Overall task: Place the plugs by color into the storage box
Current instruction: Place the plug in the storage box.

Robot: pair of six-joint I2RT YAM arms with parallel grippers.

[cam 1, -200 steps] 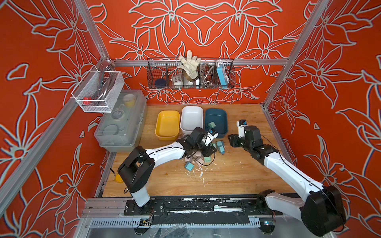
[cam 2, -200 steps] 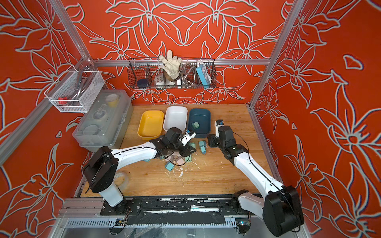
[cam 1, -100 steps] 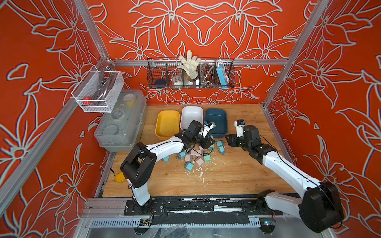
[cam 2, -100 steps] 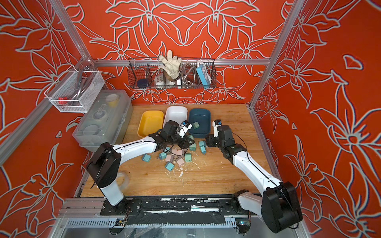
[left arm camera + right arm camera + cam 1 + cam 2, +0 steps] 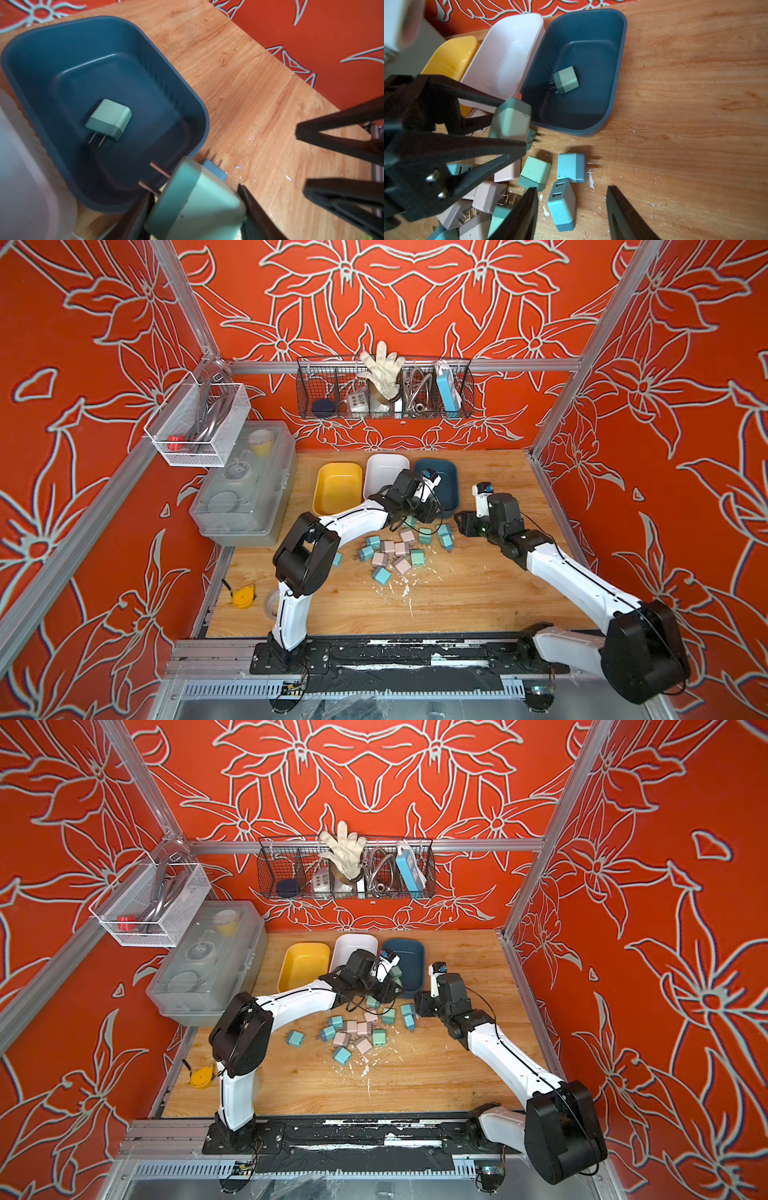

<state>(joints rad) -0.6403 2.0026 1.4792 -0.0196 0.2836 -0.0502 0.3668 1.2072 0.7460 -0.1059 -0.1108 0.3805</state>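
Three open bins serve as the storage box: yellow (image 5: 336,485), white (image 5: 382,468) and dark blue (image 5: 451,472). One mint green plug (image 5: 566,80) lies in the dark blue bin (image 5: 158,68). My left gripper (image 5: 195,193) is shut on another mint green plug (image 5: 197,199), held over that bin's near rim, prongs pointing inward. Several pink, blue and mint plugs (image 5: 395,549) lie loose on the table in front of the bins. My right gripper (image 5: 572,188) is open, well above the table, just right of the light blue plugs (image 5: 562,205) at the pile's right edge.
A translucent lidded box (image 5: 245,485) stands at the left. A wire basket (image 5: 384,389) hangs on the back wall and a white mesh basket (image 5: 199,423) on the left wall. A yellow tape measure (image 5: 243,596) lies front left. White flecks dot the wood.
My left gripper has lifted the mint plug from the pile and carried it back to the dark blue bin. My right gripper has barely moved.
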